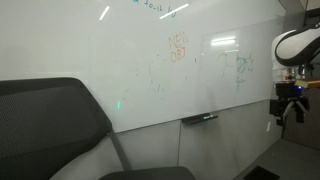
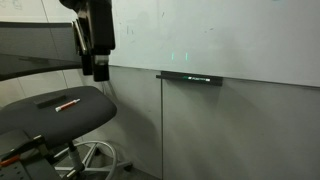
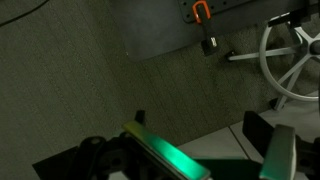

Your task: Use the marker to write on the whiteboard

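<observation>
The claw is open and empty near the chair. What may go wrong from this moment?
1. The marker is thin and lies flat on the chair seat; the open claw may push it aside instead of gripping it.
2. The chair seems to stand on a rolling base, so a press from above may shift it.

Whiteboard (image 1: 120, 60) fills wall, orange and green scribbles. Dark chair back (image 1: 50, 120) lower left. Dark bar (image 1: 200, 118) on board's bottom edge. Gripper (image 1: 288, 113) hangs far right, jaws apart.
</observation>
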{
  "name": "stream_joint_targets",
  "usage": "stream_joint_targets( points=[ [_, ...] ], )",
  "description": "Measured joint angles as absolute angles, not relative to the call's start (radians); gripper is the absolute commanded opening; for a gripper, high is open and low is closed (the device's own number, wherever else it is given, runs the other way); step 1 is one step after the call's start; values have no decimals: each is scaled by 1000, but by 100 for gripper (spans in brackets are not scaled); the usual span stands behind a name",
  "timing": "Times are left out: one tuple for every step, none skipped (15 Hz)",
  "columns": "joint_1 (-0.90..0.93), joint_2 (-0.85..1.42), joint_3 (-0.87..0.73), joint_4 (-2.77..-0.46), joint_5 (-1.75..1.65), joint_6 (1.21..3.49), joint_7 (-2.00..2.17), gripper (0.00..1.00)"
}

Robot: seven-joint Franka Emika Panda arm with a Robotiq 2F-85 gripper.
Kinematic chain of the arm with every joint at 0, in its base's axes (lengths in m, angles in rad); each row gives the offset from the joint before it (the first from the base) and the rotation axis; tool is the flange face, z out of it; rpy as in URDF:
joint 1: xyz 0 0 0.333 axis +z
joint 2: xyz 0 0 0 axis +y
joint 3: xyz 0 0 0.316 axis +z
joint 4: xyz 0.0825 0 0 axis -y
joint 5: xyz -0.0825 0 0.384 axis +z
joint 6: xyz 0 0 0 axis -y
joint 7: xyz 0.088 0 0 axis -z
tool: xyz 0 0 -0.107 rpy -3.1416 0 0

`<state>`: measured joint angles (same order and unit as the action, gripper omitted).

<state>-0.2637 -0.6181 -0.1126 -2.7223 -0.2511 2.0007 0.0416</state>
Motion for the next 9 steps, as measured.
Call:
stream_joint_targets(
  points=[
    [-261, -619, -116, -2722, -250, 2001, 36, 100],
    [-256, -622, -116, -2722, -250, 2001, 28, 100],
    [-246, -626, -114, -2722, -251, 2001, 19, 100],
    [-232, -629, -107, -2722, -251, 2001, 14, 100],
    [-214, -630, -96, -2722, -251, 2001, 11, 100],
    [-194, -630, -82, -2722, -251, 2001, 10, 100],
    [-171, -628, -66, -2721, -251, 2002, 10, 100],
    [-147, -623, -53, -2719, -250, 2005, 10, 100],
    [-122, -614, -40, -2715, -247, 2010, 10, 100]
  ],
)
